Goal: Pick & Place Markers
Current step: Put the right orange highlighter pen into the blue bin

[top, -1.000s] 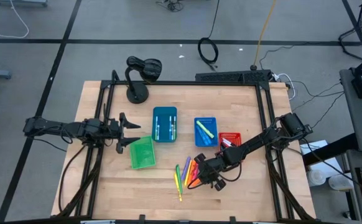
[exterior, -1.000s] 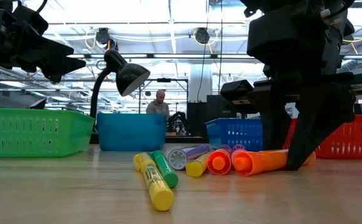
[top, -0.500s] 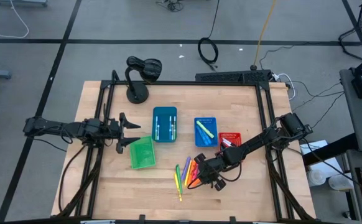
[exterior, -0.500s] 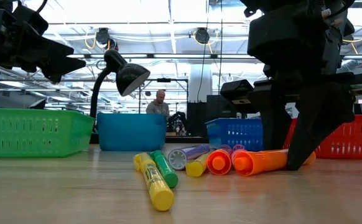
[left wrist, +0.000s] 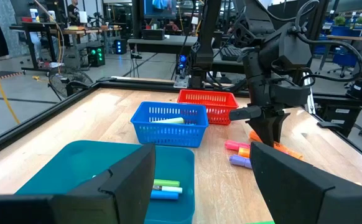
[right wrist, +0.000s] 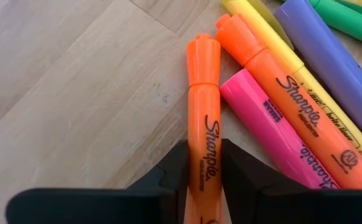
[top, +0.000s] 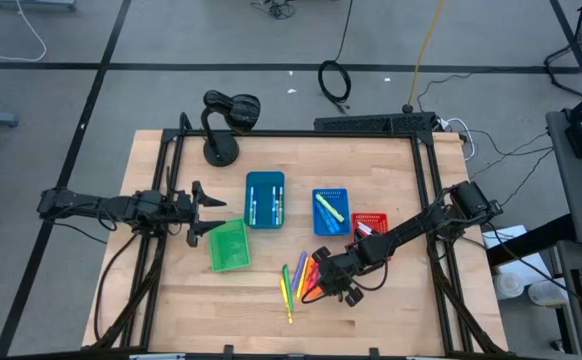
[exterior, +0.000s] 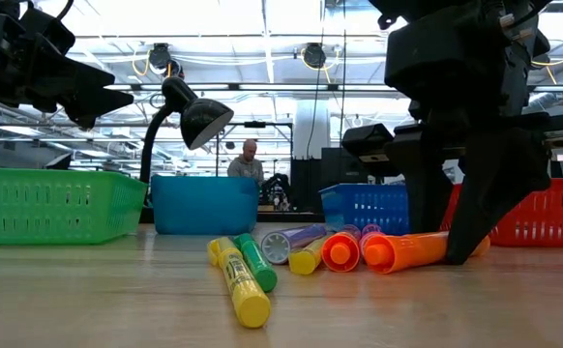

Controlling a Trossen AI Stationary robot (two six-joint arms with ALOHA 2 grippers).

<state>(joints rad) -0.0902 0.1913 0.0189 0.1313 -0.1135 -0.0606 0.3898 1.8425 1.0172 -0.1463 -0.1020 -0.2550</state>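
Note:
Several markers (top: 301, 280) lie in a loose pile on the wooden table near its front edge: yellow, green, purple, pink and orange. My right gripper (right wrist: 204, 177) slants down onto the pile's right side and is shut on one orange marker (right wrist: 203, 118); the low view shows it (exterior: 412, 251) flat on the wood. My left gripper (top: 206, 212) waits open at the table's left, level, beside the green bin (top: 228, 245), with nothing between its fingers (left wrist: 125, 180). My right gripper pinches the orange marker's barrel (right wrist: 203, 163) between its two fingers (right wrist: 171, 174), on the barrel's two long sides and well back from the cap (right wrist: 203, 59). The fingers slant down from the table's right. The marker lies on the table, beside a pink marker (right wrist: 274, 137).
A teal bin (top: 265, 199) and a blue bin (top: 331, 211) hold a few markers; a red bin (top: 369, 224) stands just behind my right arm. A black desk lamp (top: 221, 120) stands at the far left. A person (exterior: 250, 159) shows in the room beyond the table.

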